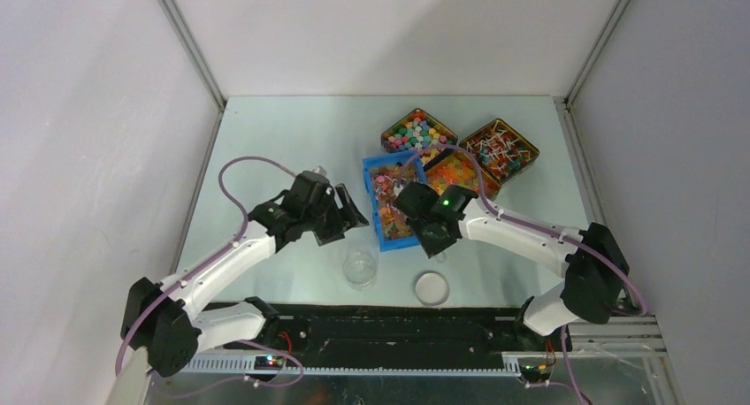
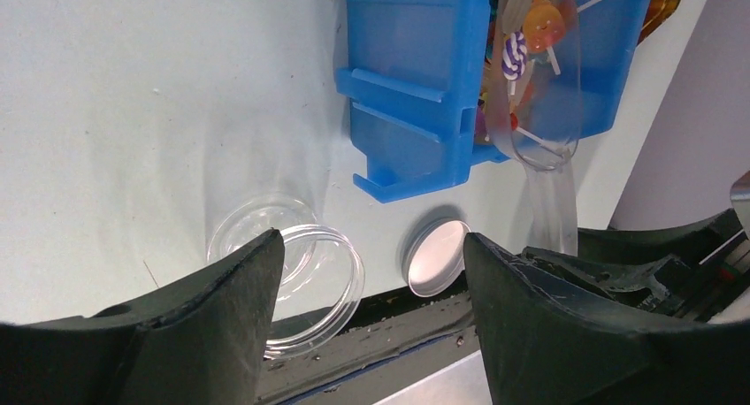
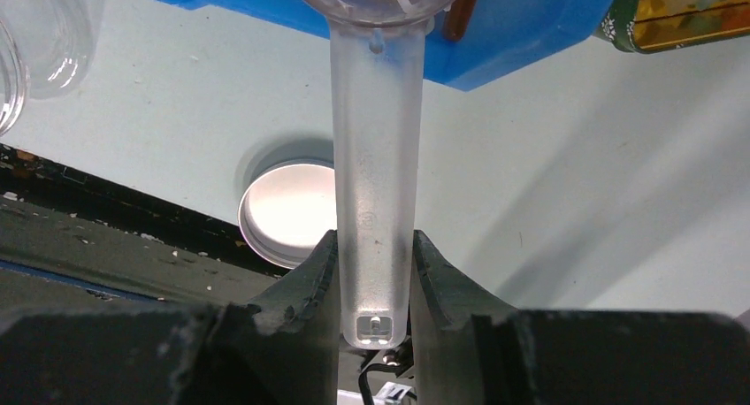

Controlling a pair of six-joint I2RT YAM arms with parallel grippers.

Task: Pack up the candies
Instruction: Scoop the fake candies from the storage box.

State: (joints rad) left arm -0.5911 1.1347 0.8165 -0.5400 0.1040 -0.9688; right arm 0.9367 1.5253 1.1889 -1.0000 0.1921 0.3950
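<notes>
**Hazards**

- The right gripper has its fingers closed on the handle of a clear scoop, close to the handle's end. With so short a hold, a loaded bowl may pivot between the fingers.
- The scoop bowl sits over the near end of the blue bin, where the candies lie. Stick lollipops show at the bowl. A stick hanging over the rim may drag sweets out, or the wrong item may be carried.
- The clear jar stands upright and unheld. The left gripper hangs near it with fingers spread wide, gripping nothing. A nudge from the scoop tip may tip the jar.
- The jar mouth looks little wider than the bowl, so a fast tilt is likely to scatter candies.

**Edges and clearance**

- Jar and lid both stand near the tabletop front edge, beside the black rail. Dropped candies may roll into it.
- Open tabletop lies left of the bin.
- Three tins crowd the bin's far right side.
- The two arms are close together across the bin's left wall, so crossing paths risks contact.
</notes>
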